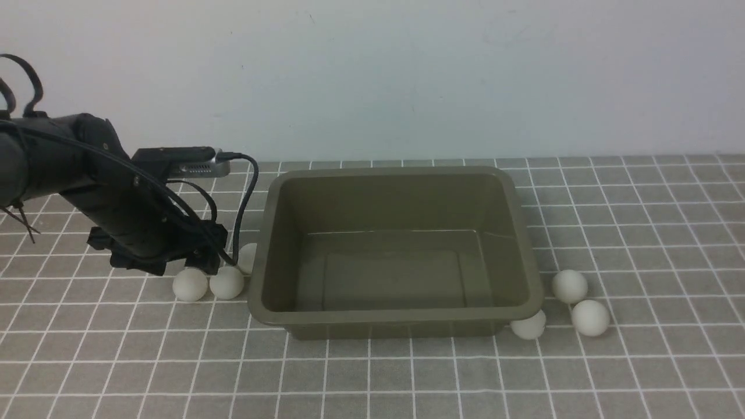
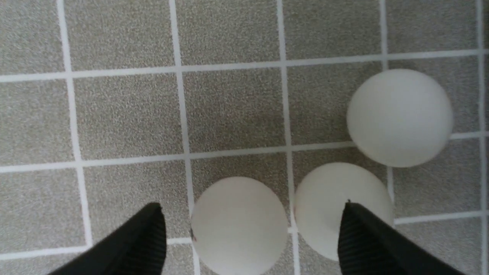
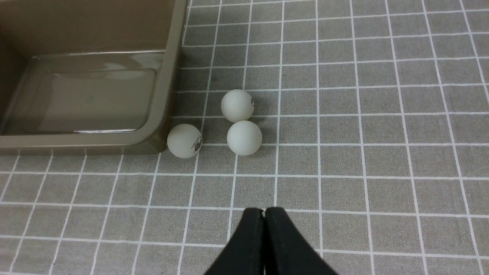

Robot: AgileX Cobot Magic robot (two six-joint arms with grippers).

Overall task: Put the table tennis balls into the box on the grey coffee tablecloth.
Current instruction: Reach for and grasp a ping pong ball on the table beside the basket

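In the front view, my left arm (image 1: 87,180) is low over the grey coffee tablecloth (image 1: 372,378). The left jaws point down directly above a cluster of three table tennis balls (image 1: 190,284), which lies just beside the box (image 1: 396,315). The box is empty, so none of the six is in yet. The other three lie on the far side of the box from these jaws. From this angle I cannot tell how wide the jaws stand.

The left wrist view settles it: the left jaws are spread wide with nothing held. The centre ball (image 2: 238,225) sits between them, closer to one tip. The second ball (image 2: 336,202) is just beside it and partly hidden behind the other tip. The third ball (image 2: 399,117) lies beyond the tips, to that same side.

I read this as the reach for the first pick. Next I would nudge the jaws so only the centre ball is framed, with one tip going into the slim gap beside the second ball. Then I would drop and close gently, since a light, smooth ball will likely squirt out if pinched off-centre.

In the right wrist view, the right jaws are pressed together and empty, well above the cloth. Three balls lie ahead of the tips, the corner ball (image 3: 184,140) hard up against the box.
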